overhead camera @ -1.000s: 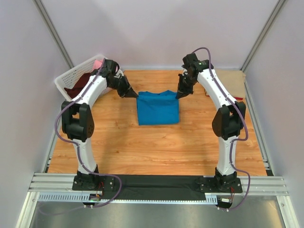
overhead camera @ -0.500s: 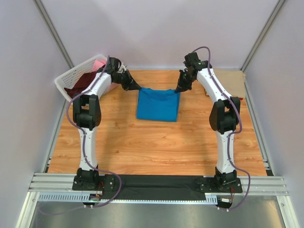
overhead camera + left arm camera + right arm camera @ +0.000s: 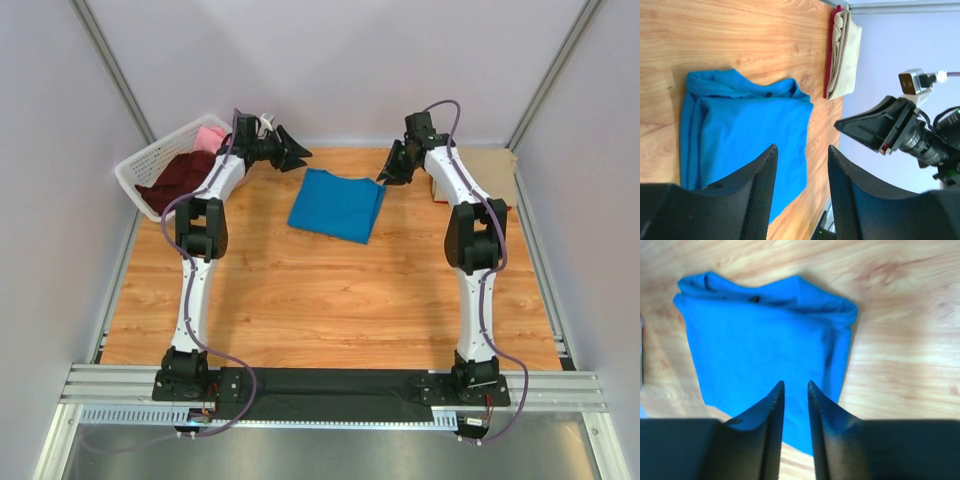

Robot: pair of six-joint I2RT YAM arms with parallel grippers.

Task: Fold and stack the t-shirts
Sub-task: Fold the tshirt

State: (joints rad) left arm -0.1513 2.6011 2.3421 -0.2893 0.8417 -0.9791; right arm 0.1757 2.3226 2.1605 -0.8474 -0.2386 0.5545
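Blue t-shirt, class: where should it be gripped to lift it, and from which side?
Pinch the blue t-shirt at both far corners together, coming down from above: it lies flat, folded and limp, so a single pinch would likely let it unfold.

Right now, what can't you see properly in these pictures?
Top view: the right arm covers part of the tan and red stack.
Top view: the left arm covers one side of the basket, so its shirts cannot be counted.
Right wrist view: the right claw hides the near edge of the blue shirt.
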